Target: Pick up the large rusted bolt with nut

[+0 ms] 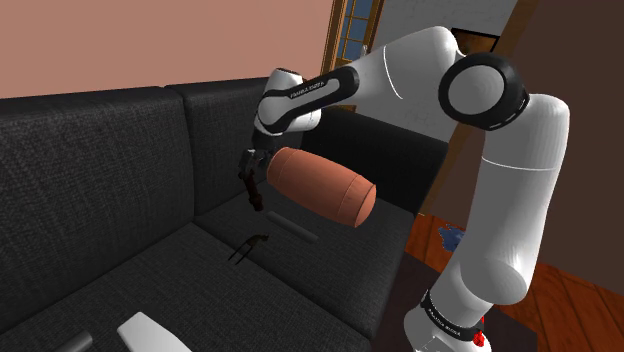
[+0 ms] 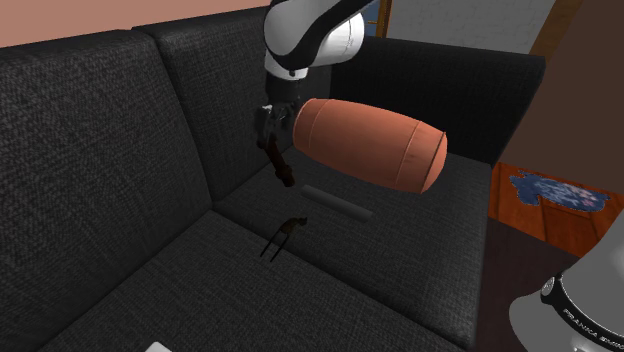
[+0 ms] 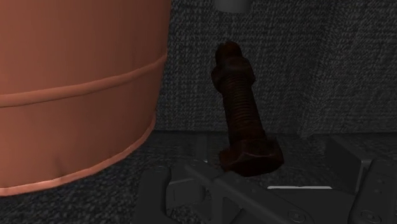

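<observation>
Bolt (image 2: 281, 168), dark and rusty brown, hangs in the air over the sofa (image 2: 110, 170), pinched at its head end by the claw (image 2: 269, 140). Its shank slants down from the claw toward the seat and touches nothing below. It sits above the seat's back edge, close to the backrest.

In the wrist view the bolt (image 3: 238, 108) runs straight out from the claw (image 3: 248, 168). Its hex head (image 3: 252, 156) is at the black claw parts, and a nut (image 3: 232, 71) is threaded on near the far end. Black sofa fabric lies behind it.

A big orange-brown cylinder (image 2: 372, 143) with a raised band near each end lies on its side at the claw's height. It is just beside the claw, on the side away from the backrest. I cannot tell whether the two touch, nor what the cylinder rests on. In the wrist view its curved wall (image 3: 76, 83) stands close beside the bolt.

A dark grey rod (image 2: 338, 203) lies flat on the seat under the cylinder, near the back edge. A small thin dark tool (image 2: 283, 238) with two legs lies on the seat below the bolt, a little nearer the front edge.

In the shoulder view the white arm (image 1: 400, 70) reaches over the sofa's front edge to the claw (image 1: 251, 180). Far along the seat, at that view's lower left, lie a white thing (image 1: 150, 332) and a dark round thing (image 1: 75, 344). A blue thing (image 2: 550, 190) lies on the wooden floor past the sofa's front edge.
</observation>
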